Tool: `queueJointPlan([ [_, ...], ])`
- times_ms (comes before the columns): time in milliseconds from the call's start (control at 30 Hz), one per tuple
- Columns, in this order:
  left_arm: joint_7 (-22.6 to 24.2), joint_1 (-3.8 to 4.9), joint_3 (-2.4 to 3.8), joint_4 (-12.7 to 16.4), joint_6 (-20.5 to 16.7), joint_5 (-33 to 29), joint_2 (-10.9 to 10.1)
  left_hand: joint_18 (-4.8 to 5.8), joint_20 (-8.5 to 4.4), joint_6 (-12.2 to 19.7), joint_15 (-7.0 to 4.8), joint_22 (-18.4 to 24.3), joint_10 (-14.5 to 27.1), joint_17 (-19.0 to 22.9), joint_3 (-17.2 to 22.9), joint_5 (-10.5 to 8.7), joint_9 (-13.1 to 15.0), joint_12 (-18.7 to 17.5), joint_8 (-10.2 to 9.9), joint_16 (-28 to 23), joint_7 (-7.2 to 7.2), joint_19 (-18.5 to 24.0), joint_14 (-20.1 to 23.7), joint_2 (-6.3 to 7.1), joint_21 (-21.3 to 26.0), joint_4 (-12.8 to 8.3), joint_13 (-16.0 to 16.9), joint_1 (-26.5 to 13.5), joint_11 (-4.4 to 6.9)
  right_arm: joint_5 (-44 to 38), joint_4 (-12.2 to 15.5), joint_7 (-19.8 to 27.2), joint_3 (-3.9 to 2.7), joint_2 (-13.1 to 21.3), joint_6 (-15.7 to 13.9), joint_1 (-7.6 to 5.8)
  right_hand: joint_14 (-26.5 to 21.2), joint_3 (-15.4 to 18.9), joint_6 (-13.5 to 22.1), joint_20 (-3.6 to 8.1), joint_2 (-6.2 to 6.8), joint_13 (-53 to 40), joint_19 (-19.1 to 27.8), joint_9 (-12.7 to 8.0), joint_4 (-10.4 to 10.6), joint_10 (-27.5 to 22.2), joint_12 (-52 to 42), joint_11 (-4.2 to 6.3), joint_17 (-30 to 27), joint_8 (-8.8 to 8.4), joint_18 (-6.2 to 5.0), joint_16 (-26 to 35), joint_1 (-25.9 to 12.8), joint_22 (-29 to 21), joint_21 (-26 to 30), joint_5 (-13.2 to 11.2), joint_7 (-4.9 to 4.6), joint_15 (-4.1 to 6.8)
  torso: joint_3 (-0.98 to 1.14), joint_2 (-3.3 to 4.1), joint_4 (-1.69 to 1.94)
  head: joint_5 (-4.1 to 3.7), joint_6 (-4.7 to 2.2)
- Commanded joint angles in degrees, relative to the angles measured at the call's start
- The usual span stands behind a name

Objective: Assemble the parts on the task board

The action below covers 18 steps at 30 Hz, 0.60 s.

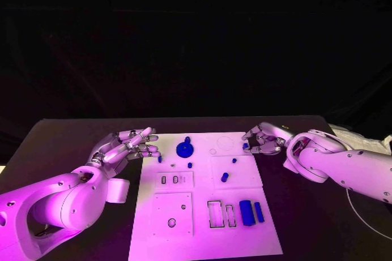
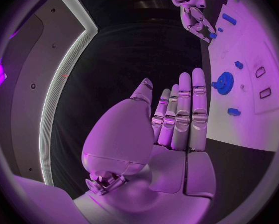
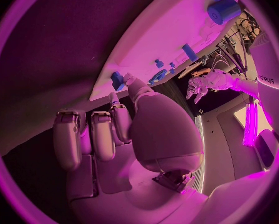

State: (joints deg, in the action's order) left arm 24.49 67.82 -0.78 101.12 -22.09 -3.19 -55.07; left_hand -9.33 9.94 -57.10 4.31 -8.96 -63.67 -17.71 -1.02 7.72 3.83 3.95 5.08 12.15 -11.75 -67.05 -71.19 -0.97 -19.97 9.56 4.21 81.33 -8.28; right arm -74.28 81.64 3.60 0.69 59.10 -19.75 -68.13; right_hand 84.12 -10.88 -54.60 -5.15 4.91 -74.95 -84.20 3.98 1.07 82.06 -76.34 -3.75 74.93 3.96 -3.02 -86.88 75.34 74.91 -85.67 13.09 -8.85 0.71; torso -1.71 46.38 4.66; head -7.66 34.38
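Board: task board [image 1: 204,215] lies flat in the middle of the black table [image 1: 73,136], between the two hands.
Left hand: left hand [image 1: 131,146] hovers just beside the board's left edge near its far corner, fingers [image 2: 184,109] straight and close together, holding nothing.
Right hand: right hand [image 1: 263,141] sits at the board's far right corner, fingers curled in, thumb tip touching a small blue part [image 3: 117,79] at the board's edge; whether it pinches it, I cannot tell.
Parts: blue round part [image 1: 185,149] near the far edge; two blue bars [image 1: 251,212] beside the slots at the near right.
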Motion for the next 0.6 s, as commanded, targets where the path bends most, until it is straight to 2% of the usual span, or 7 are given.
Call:
queueJointPlan([
  [33, 0.3, 0.04, 0.04, 0.0, 1.1, -0.1, 0.1, -0.92, 0.04, 0.0, 0.06, -0.1, 0.4, -0.1, 0.1, -0.18, 0.0, -0.2, -0.4, 0.0, -0.03, 0.4, 0.4, -0.41, -0.3, -0.4, 0.0, 0.0, 0.06, -0.1, -0.1, 0.6, 0.00, -0.1, 1.9, 0.12, 4.5, 0.0, -0.6, -0.15, 0.00, -5.0, -1.6, 0.1, -0.3, 0.6, -0.4, 0.05, 8.1, 0.23, 1.00, -0.3, 0.7, 5.4, -0.3, -0.2, -0.01, -0.06, 0.01, 0.00, -0.07, 0.06, 0.09],
  [433, 0.3, 0.04, 0.04, 0.0, 1.1, -0.1, 0.0, -0.92, 0.04, 0.0, 0.06, -0.1, 0.4, -0.1, 0.1, -0.18, 0.0, -0.2, -0.4, 0.0, -0.03, 0.4, 0.4, -0.41, -0.3, -0.4, 0.0, 0.0, 0.06, -0.1, 0.1, 0.9, 0.00, 0.0, 2.4, 0.27, 4.5, 0.0, -1.2, -0.11, -0.12, -5.2, -1.6, 0.2, -0.5, 0.8, -0.7, 0.12, 8.2, 0.40, 1.00, -0.3, 0.8, 5.5, -0.4, -0.4, 0.08, 0.00, 0.00, -0.02, -0.05, -0.01, 0.17],
  [600, 0.2, 0.04, 0.04, 0.0, 1.1, -0.1, 0.0, -0.92, 0.04, 0.0, 0.06, -0.1, 0.4, -0.1, 0.1, -0.18, 0.0, -0.2, -0.4, 0.0, -0.03, 0.4, 0.4, -0.41, -0.3, -0.4, 0.0, 0.0, 0.06, -0.1, 0.0, 0.8, 0.00, -0.1, 2.4, 0.29, 4.6, -0.1, -1.9, -0.05, -0.54, -5.6, -1.6, 0.2, -0.6, 1.0, -1.1, 0.23, 8.4, 0.60, 1.02, -0.4, 0.9, 5.6, -0.4, -0.5, 0.19, 0.08, -0.03, -0.04, -0.03, -0.09, 0.18],
])
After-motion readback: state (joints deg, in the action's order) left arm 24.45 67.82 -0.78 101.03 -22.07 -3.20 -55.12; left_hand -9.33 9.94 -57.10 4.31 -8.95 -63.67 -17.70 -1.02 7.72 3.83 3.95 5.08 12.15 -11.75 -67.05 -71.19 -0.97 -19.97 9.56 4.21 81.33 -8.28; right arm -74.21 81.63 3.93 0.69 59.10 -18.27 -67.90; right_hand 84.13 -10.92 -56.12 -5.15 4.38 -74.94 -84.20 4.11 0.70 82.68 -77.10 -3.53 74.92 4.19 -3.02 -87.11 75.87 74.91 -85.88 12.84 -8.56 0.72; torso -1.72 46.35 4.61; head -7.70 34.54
